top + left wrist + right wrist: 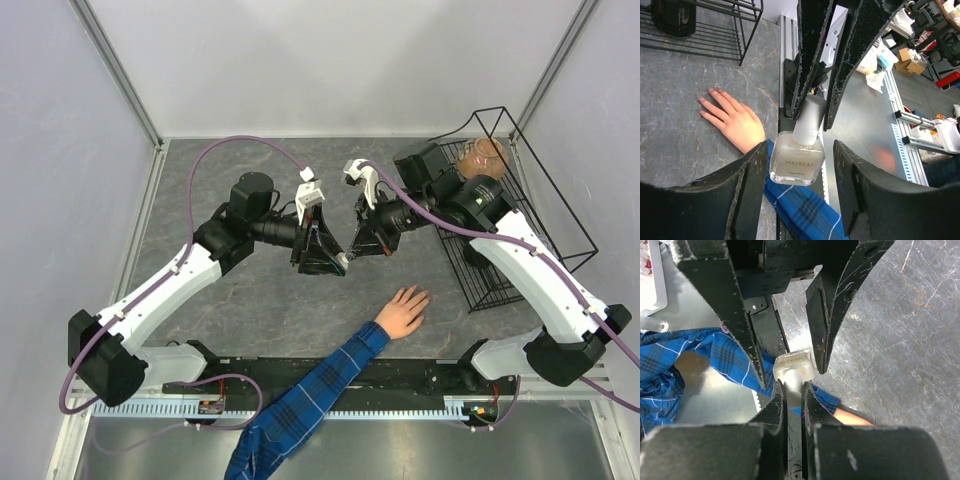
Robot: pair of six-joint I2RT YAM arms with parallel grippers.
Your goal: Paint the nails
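Note:
A square clear nail polish bottle (pixel 797 160) with a frosted cap (pixel 809 120) hangs in the air between both grippers, above the table's middle (pixel 343 262). My right gripper (pixel 792 390) is shut on the cap. My left gripper (pixel 800 150) is open, its fingers on either side of the bottle body with a gap on the right. A light-skinned hand (pixel 403 310) in a blue plaid sleeve (pixel 310 395) lies flat on the table below and to the right. Its nails (pixel 710 91) show as tiny tips in the left wrist view.
A black wire rack (pixel 510 200) stands at the right, holding a brownish object (pixel 483 155). A black rail (pixel 300 375) runs along the near edge under the sleeve. White walls enclose the grey marbled table (pixel 220 320).

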